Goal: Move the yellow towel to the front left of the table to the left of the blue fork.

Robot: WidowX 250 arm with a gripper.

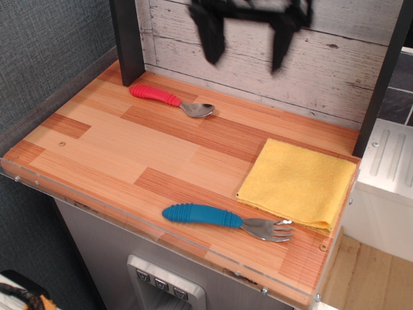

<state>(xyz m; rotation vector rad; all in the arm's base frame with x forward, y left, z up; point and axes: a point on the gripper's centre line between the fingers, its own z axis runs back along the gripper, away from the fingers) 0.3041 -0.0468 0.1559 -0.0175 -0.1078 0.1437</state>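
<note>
I see the red-handled metal spoon (171, 101) at back left of the patchwork wooden table (116, 145). The small metal fork with ribbed bright-blue handle (226, 220) lies near the front edge. My black gripper (246, 55), blurred, hangs above the back, fingers wide apart, holding nothing. The square folded mustard-yellow towel (299, 183) lies flat at right, just behind the fork's tines.

Patchwork wooden plank table (129, 152): broad bare stretch across left and centre. Obstacles: blue-handled metal fork (226, 219) along near edge; folded mustard-yellow towel (298, 184) at right, just beyond the fork's tines; red-handled metal spoon (170, 100) far left; dark upright posts (127, 39) at far corners.
</note>
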